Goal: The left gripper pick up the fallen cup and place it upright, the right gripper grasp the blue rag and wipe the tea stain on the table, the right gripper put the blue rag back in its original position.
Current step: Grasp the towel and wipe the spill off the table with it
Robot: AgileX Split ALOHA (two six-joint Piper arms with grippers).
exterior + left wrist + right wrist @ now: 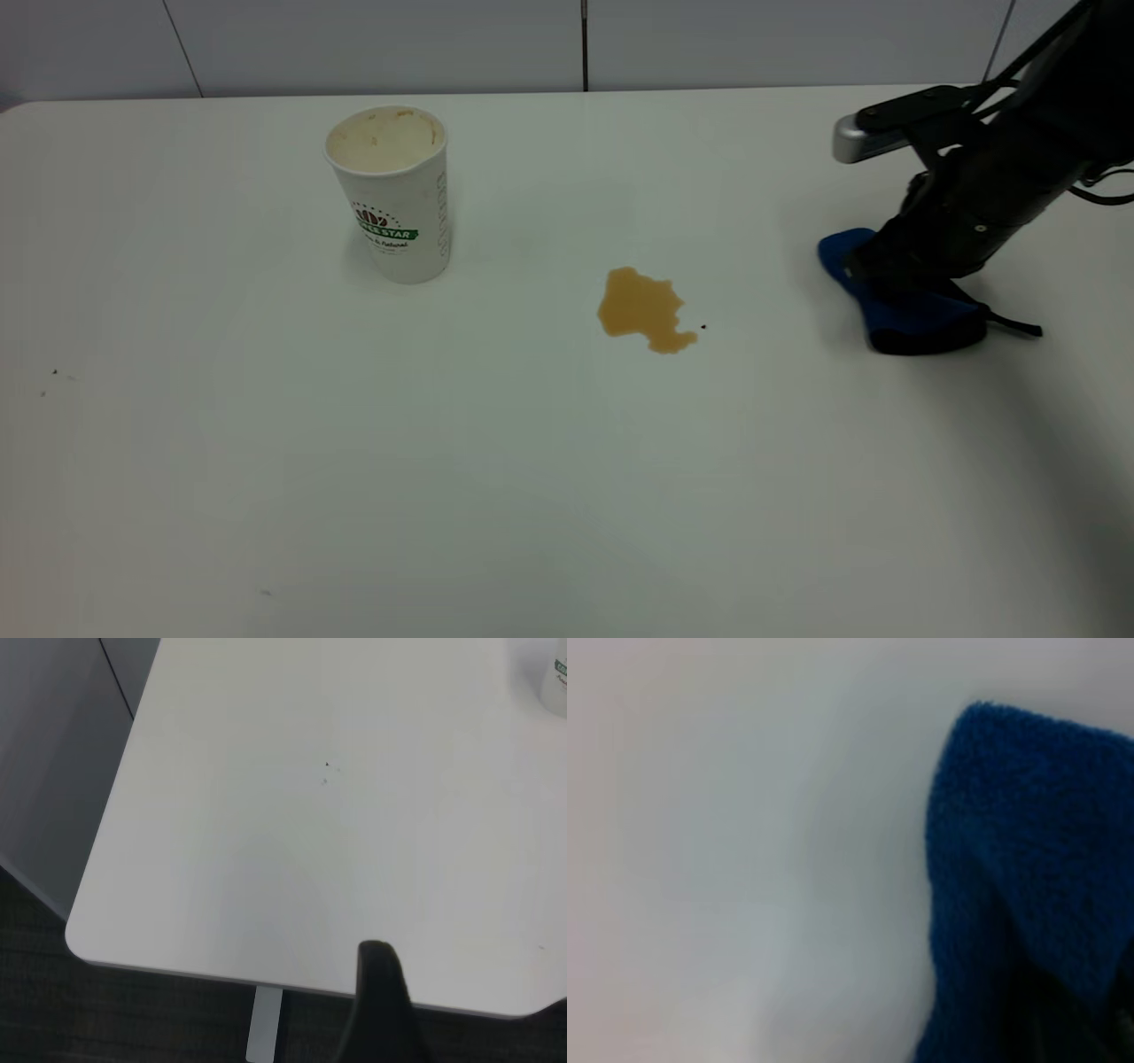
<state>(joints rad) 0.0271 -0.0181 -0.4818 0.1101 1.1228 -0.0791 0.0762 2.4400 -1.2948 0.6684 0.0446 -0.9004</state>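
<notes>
This looks like a robotics lab or test room rather than a home. A large plain white table (266,461) stands against pale wall panels (372,44) split by dark seams, and a black robot arm (1001,190) with loose cables reaches over it. Dark flooring (133,1019) shows beneath the table's rounded corner.

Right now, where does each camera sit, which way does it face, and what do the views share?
Exterior: outside the rig, looking down at the table with the upright cup, the tea stain, and the right end effector on the blue rag.
Left wrist: pulled back over a table corner; a dark finger shows, and the cup's edge is shared with the exterior.
Right wrist: pressed close to the rag, also shared with the exterior.
</notes>
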